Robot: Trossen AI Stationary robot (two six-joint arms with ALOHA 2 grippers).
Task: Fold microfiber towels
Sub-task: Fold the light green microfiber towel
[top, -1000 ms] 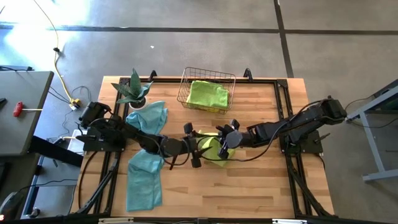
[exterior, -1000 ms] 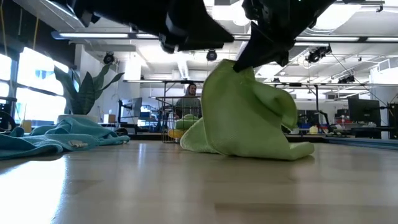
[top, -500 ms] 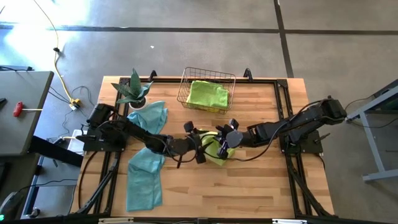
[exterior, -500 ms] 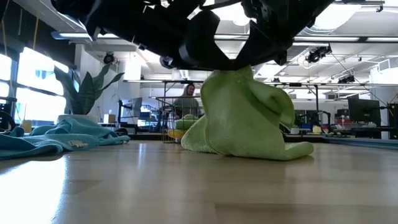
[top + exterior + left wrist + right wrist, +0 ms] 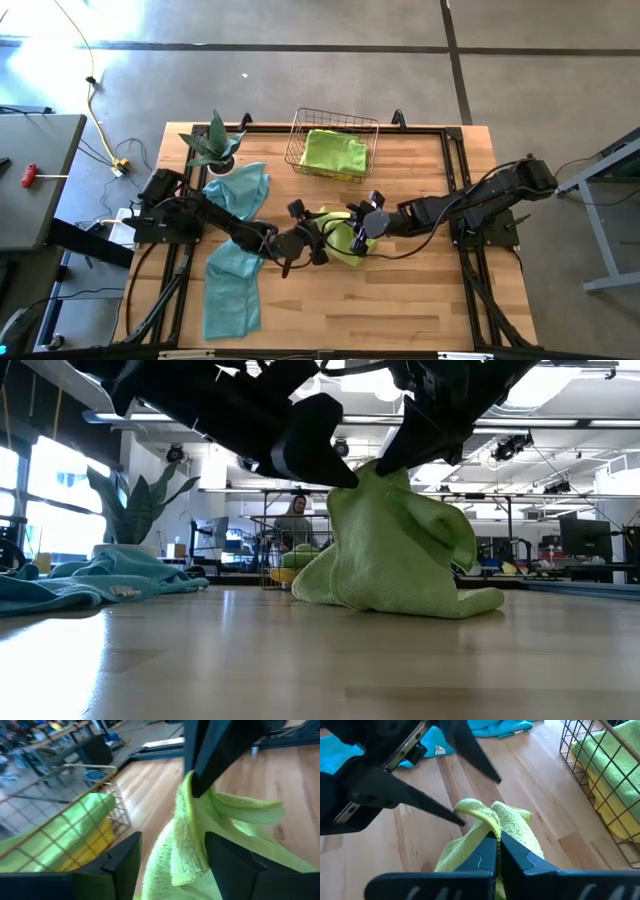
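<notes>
The right gripper point(image 5: 496, 851) pinches the lime towel point(image 5: 345, 240) at its peak; the left gripper point(image 5: 172, 860), spread, straddles a hanging fold at nine o'clock — closing off-edge risks bunching.

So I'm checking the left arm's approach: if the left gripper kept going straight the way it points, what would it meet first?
Most likely the lime green towel, hanging pinched in the shut right gripper. The left gripper stands open with the cloth's edge right ahead between its fingers; exact depth is unclear.

Bright daylight from windows point(image 5: 40, 490) glares in the low view; wrist views blur nearby.
</notes>
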